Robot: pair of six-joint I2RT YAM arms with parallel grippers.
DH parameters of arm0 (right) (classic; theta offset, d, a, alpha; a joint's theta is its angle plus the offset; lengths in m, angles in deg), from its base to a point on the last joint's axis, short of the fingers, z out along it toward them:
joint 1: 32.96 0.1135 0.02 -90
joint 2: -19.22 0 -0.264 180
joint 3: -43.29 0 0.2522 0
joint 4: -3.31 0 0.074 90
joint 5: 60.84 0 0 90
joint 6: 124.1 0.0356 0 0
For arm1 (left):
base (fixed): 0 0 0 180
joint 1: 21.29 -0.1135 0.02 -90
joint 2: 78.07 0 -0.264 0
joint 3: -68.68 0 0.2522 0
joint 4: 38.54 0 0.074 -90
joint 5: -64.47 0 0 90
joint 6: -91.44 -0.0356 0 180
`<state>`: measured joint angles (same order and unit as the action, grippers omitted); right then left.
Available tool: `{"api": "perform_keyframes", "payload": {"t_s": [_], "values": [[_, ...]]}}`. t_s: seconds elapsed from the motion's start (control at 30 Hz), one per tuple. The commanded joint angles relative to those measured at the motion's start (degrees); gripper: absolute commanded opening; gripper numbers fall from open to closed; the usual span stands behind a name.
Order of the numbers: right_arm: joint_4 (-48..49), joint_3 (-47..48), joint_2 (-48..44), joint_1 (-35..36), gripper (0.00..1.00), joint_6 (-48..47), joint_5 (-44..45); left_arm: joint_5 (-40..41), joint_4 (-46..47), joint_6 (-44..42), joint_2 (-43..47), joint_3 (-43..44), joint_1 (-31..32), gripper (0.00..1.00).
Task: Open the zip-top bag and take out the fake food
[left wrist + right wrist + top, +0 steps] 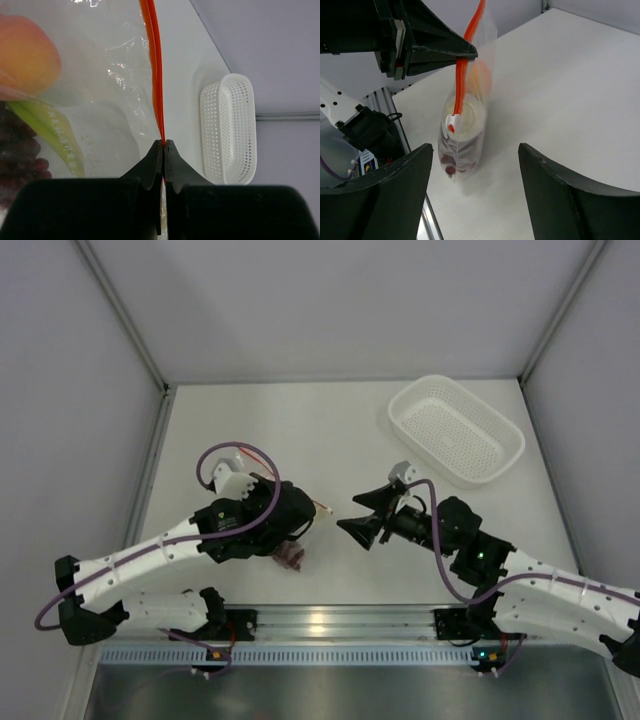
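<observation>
**Left jaws hoist the bag by its zipper, right jaws line up wide**

We see the left jaws pressed together, pinching the orange-red zipper strip (156, 75) of the zip-top bag (465, 142), which hangs straight down beneath them. The hold makes sense to us: the weight of the contents draws the strip taut and turns the seal towards the other arm. The fake food sits inside the bag, below the left jaws. The round orange-pink fruit (25, 55) is uppermost, then the green stalk (47, 127), and the dark grape bunch (20, 150) is lowest. We cannot tell whether the bag's bottom touches the counter (330, 430) or hangs just above it.

The right jaws are spread and hold nothing. The bag stands just ahead of them, nearer the left finger of the gap but apart from both fingers. A small white slider tab (452, 121) rides the strip below the left jaws' pinch, and we reckon the right jaws are lined up for it. The strip looks sealed, so by our reading the opening is not yet done and nothing is out.

The counter is plain white and matte, walled in by pale grey panels. A white perforated basket (455, 430) lies well beyond the right jaws, towards the far corner. An aluminium rail (330, 622) runs along the near edge behind both jaws.
</observation>
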<state>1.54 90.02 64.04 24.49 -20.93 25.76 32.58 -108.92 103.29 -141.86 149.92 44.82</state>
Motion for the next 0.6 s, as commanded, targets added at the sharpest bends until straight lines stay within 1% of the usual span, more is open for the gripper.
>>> {"api": "perform_keyframes", "payload": {"t_s": [0.0, 0.07, 0.17, 0.2, 0.33, 0.5, 0.57], "values": [[9.4, -1.5, 1.9, 3.0, 0.69, -4.1, 1.8, 1.6, 3.7, 7.5, 2.1, -0.4, 0.0, 0.00], [14.0, -2.6, 2.6, 4.4, 0.68, -4.8, 2.3, 1.2, 3.7, 8.1, 2.0, -0.5, -0.1, 0.00], [18.3, -3.9, 4.1, 5.0, 0.63, -4.7, 2.5, 0.8, 3.9, 9.1, 1.8, -0.9, 0.0, 0.00], [18.9, -4.0, 4.7, 5.1, 0.57, -4.9, 2.8, 0.7, 3.9, 9.3, 1.8, -1.0, 0.0, 0.00], [21.8, -4.8, 6.5, 5.7, 0.50, -6.1, 8.9, 0.2, 3.9, 10.7, 1.9, -1.4, 0.0, 0.00], [26.0, -6.2, 7.7, 5.6, 0.47, -7.9, 12.4, -0.1, 4.0, 10.9, 2.0, -1.6, 0.0, 0.00], [26.0, -5.6, 8.8, 5.6, 0.44, -8.4, 13.0, -0.3, 4.5, 11.0, 2.4, -2.1, 0.0, 0.00]]}}
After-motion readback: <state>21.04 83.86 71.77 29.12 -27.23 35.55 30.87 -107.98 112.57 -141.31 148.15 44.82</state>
